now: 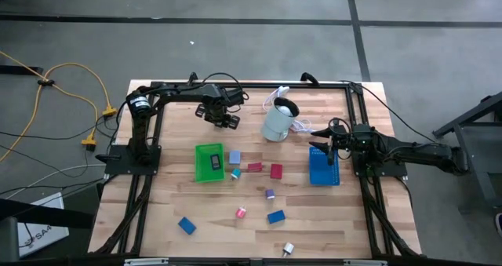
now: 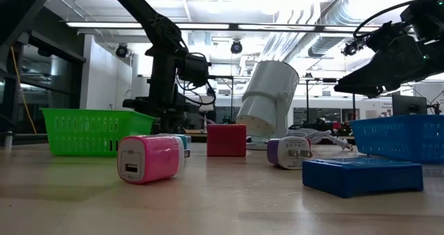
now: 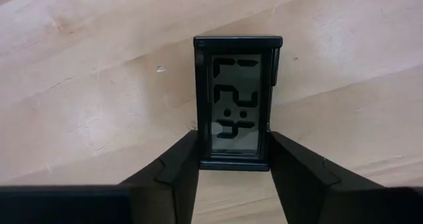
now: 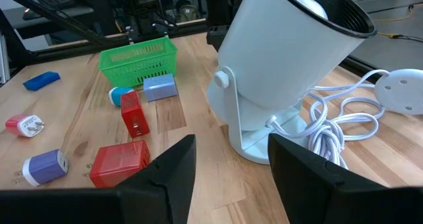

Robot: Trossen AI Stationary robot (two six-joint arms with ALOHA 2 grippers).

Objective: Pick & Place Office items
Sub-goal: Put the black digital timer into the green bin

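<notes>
1. In the left wrist view, a small black digital clock is held tilted over the wooden table, its long axis running from the frame's top down to the gap between the two dark fingers. Its display faces up, with the digits turned sideways.
2. The left gripper has its fingers pressed against the clock's two long sides at the near end, pinching it; the clock's lower edge sits between the fingertips.
3. In the high view the left gripper is in the upper middle of the frame, above the green tray. The clock itself is too small to make out there.
4. The green tray holds a dark item that cannot be told apart further.
5. The right gripper hangs with its fingers spread and nothing between them, facing the pale cylindrical appliance and its white cord. In the high view it is right of centre, over the blue tray.
6. Other office items lie scattered in the lower middle: a red block, a pink charger, a purple charger and a blue block.
7. In the low view the blue tray is cut off at the right edge.
</notes>
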